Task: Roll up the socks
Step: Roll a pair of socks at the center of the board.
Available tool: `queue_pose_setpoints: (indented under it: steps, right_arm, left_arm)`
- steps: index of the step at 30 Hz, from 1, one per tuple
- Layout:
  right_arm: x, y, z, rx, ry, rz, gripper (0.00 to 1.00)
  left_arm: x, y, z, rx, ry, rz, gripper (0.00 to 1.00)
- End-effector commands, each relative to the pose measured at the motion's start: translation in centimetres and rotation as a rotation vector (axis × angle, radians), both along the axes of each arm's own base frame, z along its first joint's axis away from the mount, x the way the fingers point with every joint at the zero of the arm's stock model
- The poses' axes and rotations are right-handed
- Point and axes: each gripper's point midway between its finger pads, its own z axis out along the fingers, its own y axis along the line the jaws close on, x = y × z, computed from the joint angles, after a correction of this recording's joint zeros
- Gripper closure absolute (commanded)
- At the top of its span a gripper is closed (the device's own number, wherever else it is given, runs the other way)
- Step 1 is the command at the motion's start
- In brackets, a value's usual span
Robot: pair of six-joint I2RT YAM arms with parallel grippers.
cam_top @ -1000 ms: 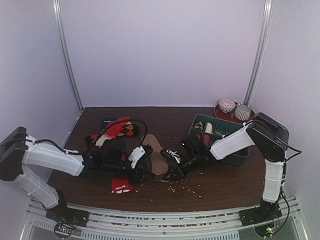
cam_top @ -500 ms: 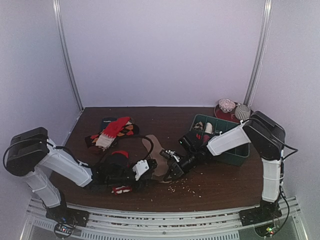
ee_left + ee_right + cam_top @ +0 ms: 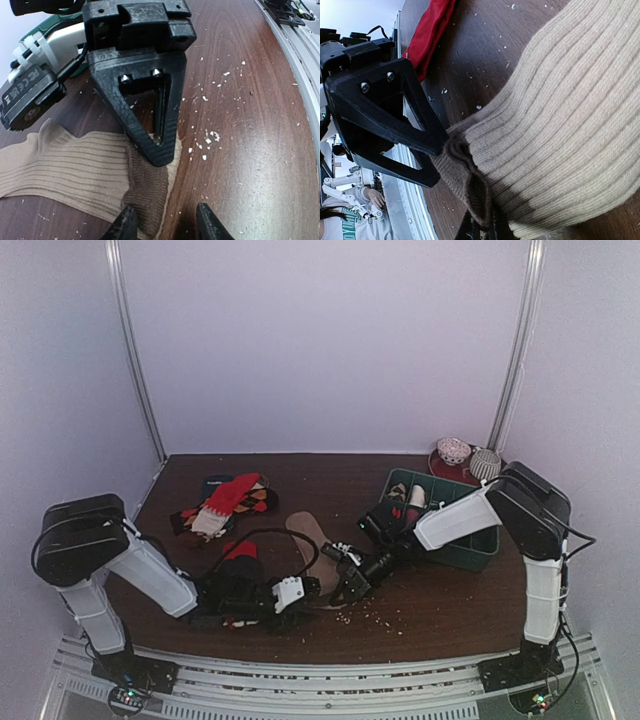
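left hand (image 3: 166, 226) swung in, fingers apart around tan sock (image 3: 70, 167) edge; right hand (image 3: 481, 232) clamped on it. roll can start.

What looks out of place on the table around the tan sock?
Small white crumbs lie scattered over the dark wooden table by the near end of the tan ribbed knit sock, like spilled debris. The sock's end is bunched where the right claw pinches it.

White-shelled arms (image 3: 155, 575) with black joints — black triangular fingers (image 3: 145, 115), silver screws (image 3: 124, 78).
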Motion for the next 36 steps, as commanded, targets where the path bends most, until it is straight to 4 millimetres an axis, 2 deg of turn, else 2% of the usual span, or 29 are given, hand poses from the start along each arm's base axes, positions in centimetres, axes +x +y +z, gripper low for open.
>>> queue_pose_setpoints:
  steps: [1, 5, 9, 13, 15, 19, 20, 23, 27, 30, 32, 36]
  right_arm:
    - [-3.0, -5.5, -6.9, -0.315, 0.127, -0.027, 0.98]
    - [-3.1, -5.6, -7.0, -0.317, 0.129, -0.026, 0.98]
    - [-3.1, -5.6, -7.0, -0.32, 0.132, -0.024, 0.98]
    - [-3.3, -5.7, -7.1, -0.321, 0.137, -0.016, 0.98]
    - [-3.3, -5.7, -7.1, -0.321, 0.139, -0.015, 0.97]
    - [-3.3, -5.6, -6.9, -0.315, 0.135, -0.013, 0.96]
    - [-3.2, -5.5, -6.8, -0.311, 0.132, -0.013, 0.96]
    - [-3.1, -5.3, -6.4, -0.296, 0.125, -0.01, 0.94]
    - [-2.4, -5.1, -5.5, -0.277, 0.068, -0.004, 0.83]
    - [-0.5, -4.5, -2.8, -0.214, -0.075, -0.039, 0.81]
    - [1.5, -3.8, 0.0, -0.131, -0.211, -0.096, 0.8]
    - [3.2, -3.2, 7.1, 0.121, -0.507, -0.18, 0.77]
  left_arm:
    - [0.0, -1.4, 0.2, -0.017, -0.019, -0.04, 0.6]
    - [0.1, -1.4, -0.3, -0.014, -0.01, -0.032, 0.6]
    - [0.4, -1.2, -1.9, 0.033, 0.003, -0.014, 0.6]
    - [0.4, -1.2, -2.9, 0.059, 0.028, -0.009, 0.64]
    - [0.4, -1.3, -2.8, 0.054, 0.038, -0.005, 0.71]
    - [0.4, -1.1, -3.5, 0.091, 0.071, 0.007, 0.97]
    - [0.3, -1.0, -3.8, 0.103, 0.082, 0.009, 1.0]
    - [-0.2, -0.6, -4.4, 0.121, 0.123, 0.005, 1.0]
    - [-1.1, -0.1, -5.2, 0.171, 0.259, 0.039, 1.0]
    - [-1.3, 0.6, -5.4, 0.207, 0.382, 0.124, 1.0]
    - [-2.0, 1.0, -5.4, 0.219, 0.5, 0.156, 1.0]
    - [-3.2, 2.2, -6.3, 0.238, 0.753, 0.22, 1.0]
